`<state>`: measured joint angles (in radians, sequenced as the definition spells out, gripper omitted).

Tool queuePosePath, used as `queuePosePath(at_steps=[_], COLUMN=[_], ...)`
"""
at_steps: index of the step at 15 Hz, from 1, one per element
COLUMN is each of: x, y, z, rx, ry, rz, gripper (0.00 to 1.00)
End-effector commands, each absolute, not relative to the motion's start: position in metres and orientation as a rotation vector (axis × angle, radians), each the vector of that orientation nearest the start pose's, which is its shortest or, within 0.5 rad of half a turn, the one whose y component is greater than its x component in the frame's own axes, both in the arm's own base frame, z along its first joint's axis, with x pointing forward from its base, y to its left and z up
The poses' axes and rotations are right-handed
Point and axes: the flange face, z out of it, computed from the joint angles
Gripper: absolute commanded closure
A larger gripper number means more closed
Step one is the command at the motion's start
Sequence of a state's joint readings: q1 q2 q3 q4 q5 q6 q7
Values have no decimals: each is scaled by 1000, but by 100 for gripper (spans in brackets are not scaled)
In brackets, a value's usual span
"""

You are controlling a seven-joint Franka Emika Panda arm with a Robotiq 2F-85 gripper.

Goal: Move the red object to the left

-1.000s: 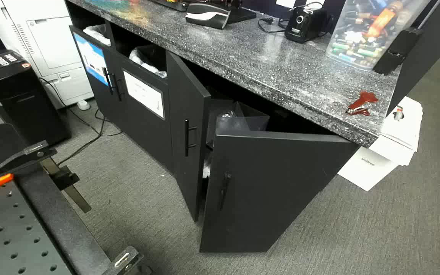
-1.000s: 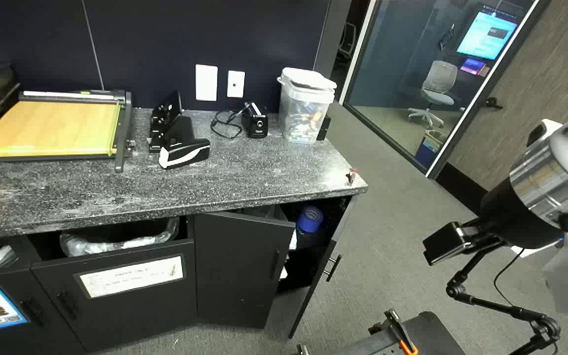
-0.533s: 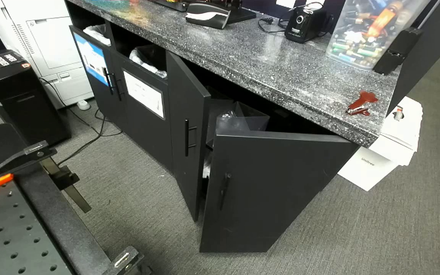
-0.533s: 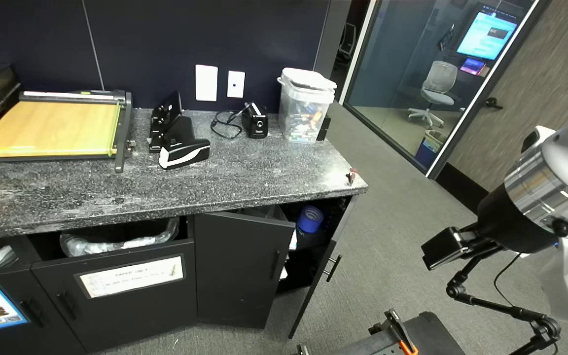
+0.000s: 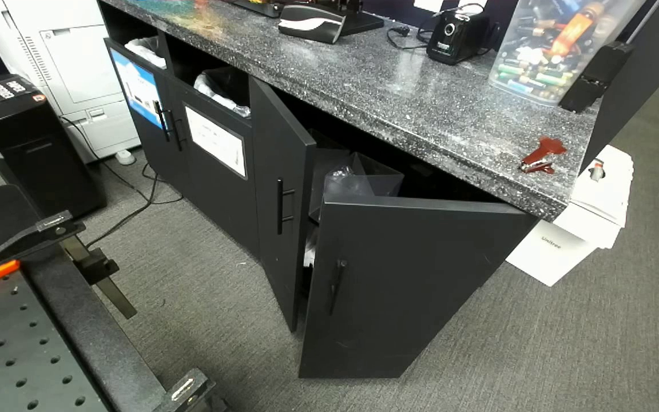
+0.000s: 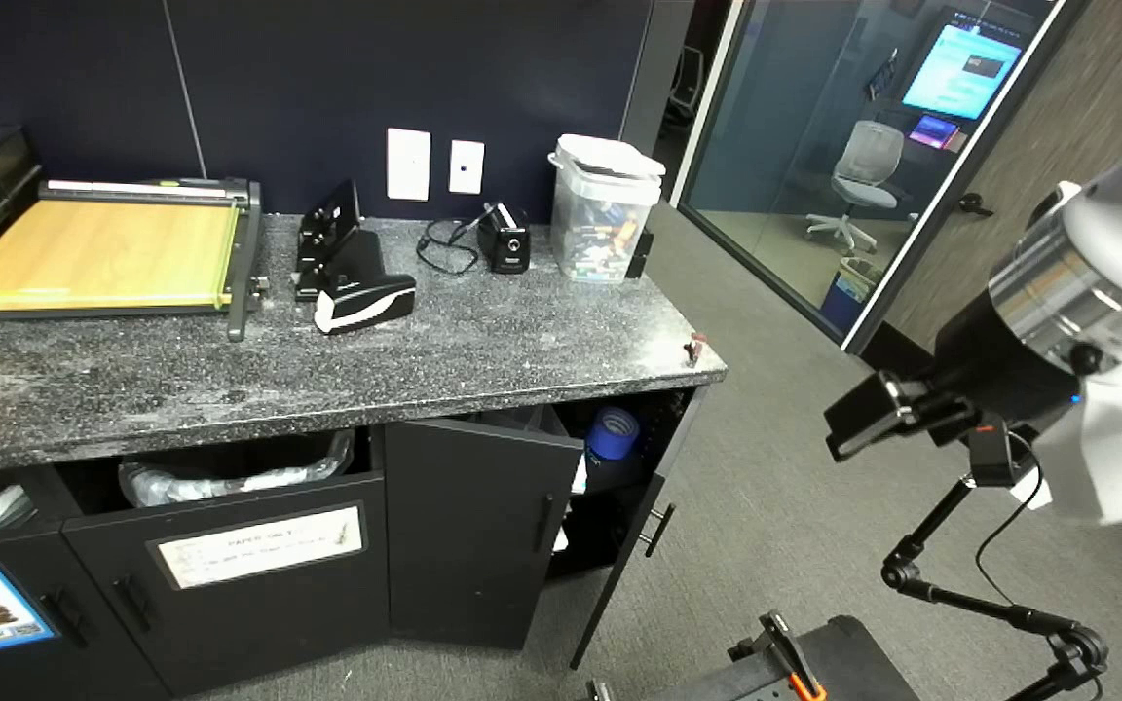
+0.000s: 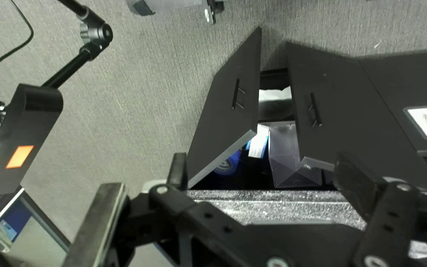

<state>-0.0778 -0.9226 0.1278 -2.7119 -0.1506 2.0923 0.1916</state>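
The red object [image 5: 546, 151] is a small dark-red piece with a pointed metal end. It lies on the speckled grey counter [image 5: 449, 109], near its front right corner. It also shows tiny at the counter's right end in an exterior view [image 6: 695, 348]. It does not show in the wrist view. My gripper [image 7: 263, 168] is open in the wrist view, its fingers wide apart with nothing between them. The counter's front edge and the open cabinet show behind the gap. In an exterior view the arm [image 6: 1058, 292] hangs right of the counter, apart from the red object.
Two cabinet doors [image 5: 415, 286] [image 5: 278, 200] stand open under the counter. A clear tub of batteries [image 5: 535, 57], a black sharpener [image 5: 458, 34] and a stapler [image 6: 366, 302] stand on the counter. A jointed black stand [image 6: 960, 599] is below the arm.
The arm's end has moved a little left and up in the exterior view that shows it, uncovering more of the black stand. The red object has not moved.
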Motion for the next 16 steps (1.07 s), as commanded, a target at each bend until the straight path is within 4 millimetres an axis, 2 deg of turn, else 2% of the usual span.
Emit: queuePosePath(at_steps=[1,5,9,13,16], x=[377,445,517,585,630], y=[-32,-76,-115,-142,-159], z=[529,539,537,518,493], rx=[-3269,-3224,-3168,-3091,-3045], ry=[285,332,336,379,472], rz=[-556,-560,-560,-488,-440], gripper=[0,0,0,0,0])
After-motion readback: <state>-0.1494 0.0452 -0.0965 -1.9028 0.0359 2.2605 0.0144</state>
